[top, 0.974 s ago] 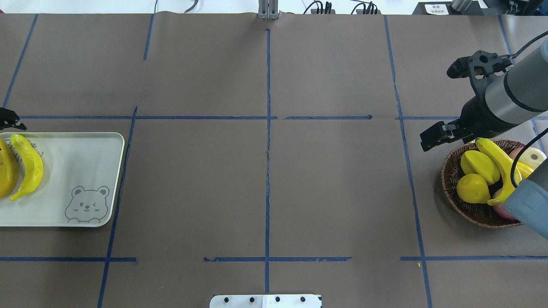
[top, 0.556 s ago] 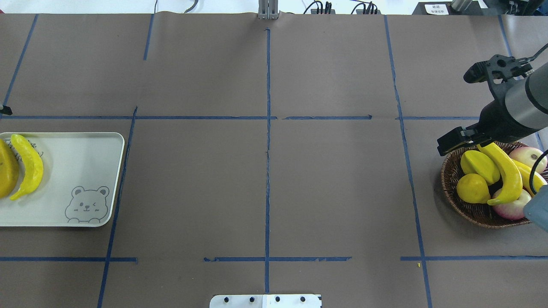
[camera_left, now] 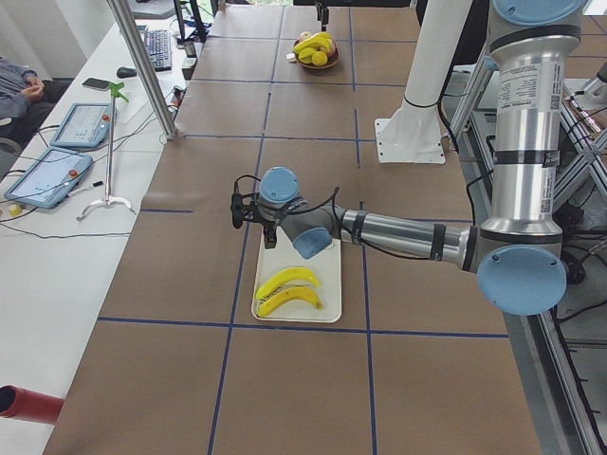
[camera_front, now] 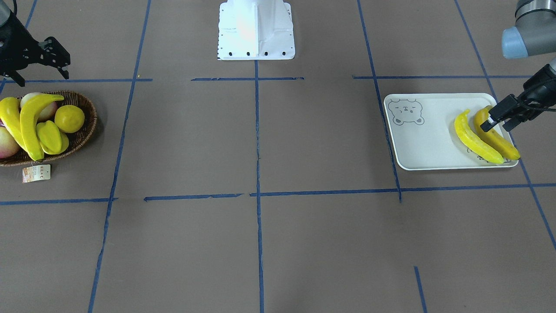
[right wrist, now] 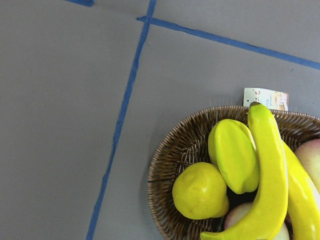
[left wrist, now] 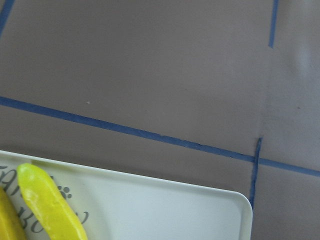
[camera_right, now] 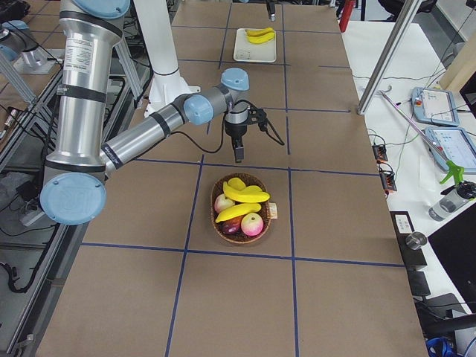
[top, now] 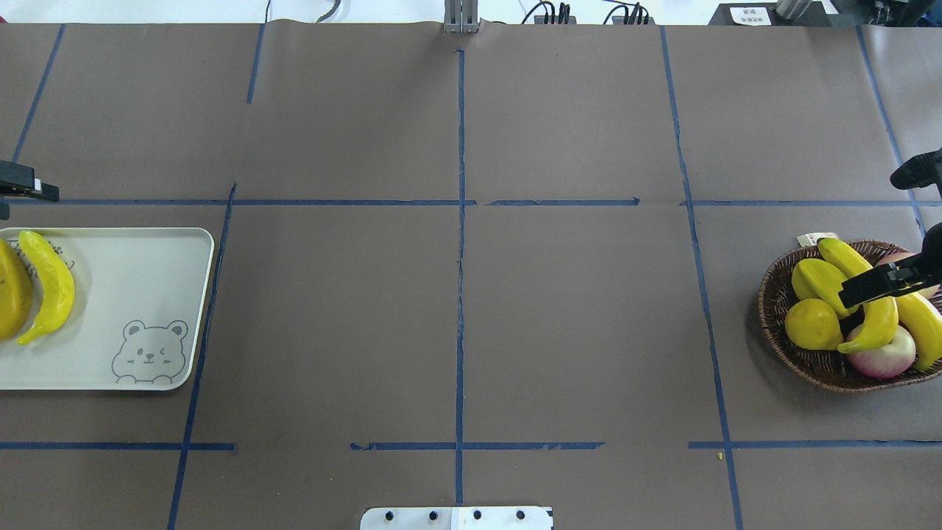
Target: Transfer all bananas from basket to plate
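Two yellow bananas (top: pixel 872 309) (top: pixel 921 324) lie in the wicker basket (top: pixel 802 361) at the right; the right wrist view shows them too (right wrist: pixel 272 180). Two more bananas (camera_front: pixel 475 139) (camera_front: pixel 501 141) lie on the white bear plate (top: pixel 132 294) at the left. My right gripper (top: pixel 872 239) is open and empty, hovering over the basket's far side with one finger above a banana. My left gripper (camera_front: pixel 498 125) is open and empty, well above the orange-yellow banana at the plate's outer end.
The basket also holds a ridged starfruit (top: pixel 824 283), a lemon (top: pixel 812 324) and a pink apple (top: pixel 883 357). A paper tag (top: pixel 809 239) hangs off its rim. A white stand (camera_front: pixel 256 30) stands at the table's near middle edge.
My right arm has swung right, from left of the basket to over it, uncovering the apple and the second banana. The left gripper has shifted slightly at the view's edge.
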Motion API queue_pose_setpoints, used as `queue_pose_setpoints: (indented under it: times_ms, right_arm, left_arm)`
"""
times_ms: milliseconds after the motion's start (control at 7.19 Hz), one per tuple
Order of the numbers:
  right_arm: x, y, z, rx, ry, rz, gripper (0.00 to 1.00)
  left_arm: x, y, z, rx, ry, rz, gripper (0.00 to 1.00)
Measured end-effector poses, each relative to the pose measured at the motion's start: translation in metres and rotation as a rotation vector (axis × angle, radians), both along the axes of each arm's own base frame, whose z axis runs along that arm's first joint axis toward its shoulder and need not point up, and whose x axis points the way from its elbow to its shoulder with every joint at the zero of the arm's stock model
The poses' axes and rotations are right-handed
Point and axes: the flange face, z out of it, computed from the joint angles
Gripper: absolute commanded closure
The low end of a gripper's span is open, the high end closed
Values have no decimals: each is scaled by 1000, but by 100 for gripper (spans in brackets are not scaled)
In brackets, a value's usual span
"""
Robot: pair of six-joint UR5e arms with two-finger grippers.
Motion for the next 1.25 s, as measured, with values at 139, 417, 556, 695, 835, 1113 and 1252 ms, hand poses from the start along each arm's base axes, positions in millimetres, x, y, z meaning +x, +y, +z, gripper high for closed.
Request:
queue_pose_setpoints:
  times_ms: [139,417,556,695,835,1113,1252]
  right_arm:
    - [3,3,20,-25,-15,71,2]
    - [4,5,56,-99,7,183,1]
    - [-3,5,73,-103,52,196,1]
    - [-14,6,87,-89,103,194,1]
    - [-24,8,98,-71,150,186,1]
    - [-40,13,114,-42,221,171,2]
    - [-45,15,121,-37,243,165,5]
  left_arm:
    - [3,1,-4,7,2,7,0]
    - [9,2,-6,9,3,16,0]
    - [11,3,-6,9,3,18,0]
    - [11,2,-6,9,3,18,0]
    - [13,3,-6,9,3,20,0]
    - [18,4,-5,10,1,30,0]
    - [19,5,-5,10,0,32,0]
